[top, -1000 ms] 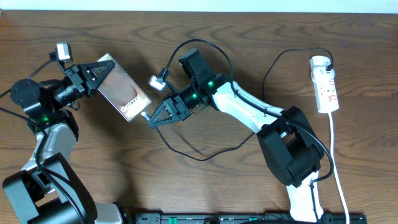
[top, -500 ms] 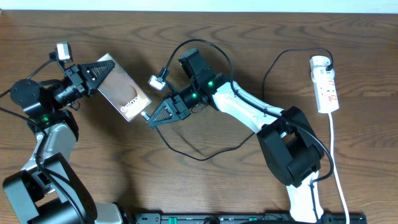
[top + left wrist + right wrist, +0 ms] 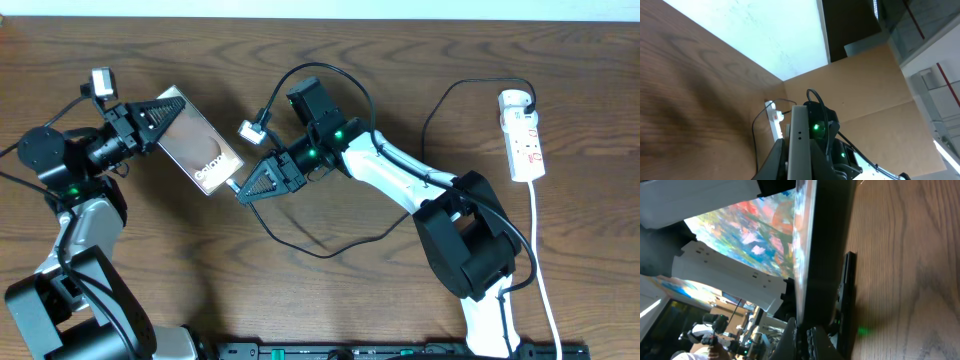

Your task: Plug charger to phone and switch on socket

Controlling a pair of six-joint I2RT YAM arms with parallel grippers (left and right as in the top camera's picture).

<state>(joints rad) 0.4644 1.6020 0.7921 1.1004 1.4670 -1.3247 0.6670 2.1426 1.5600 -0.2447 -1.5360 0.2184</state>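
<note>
The phone [image 3: 200, 148] sits slantwise over the left of the counter [image 3: 300, 310], its long axis running upper left to lower right in the overhead view. The left gripper [image 3: 160, 112] has its fingers clamped on the phone's upper-left end. The right gripper [image 3: 243, 191] has its fingers pinched on the charger [image 3: 234, 185] plug tip at the phone's lower-right end, and the cable loops back to the socket [image 3: 524, 140], well apart at far right.
</note>
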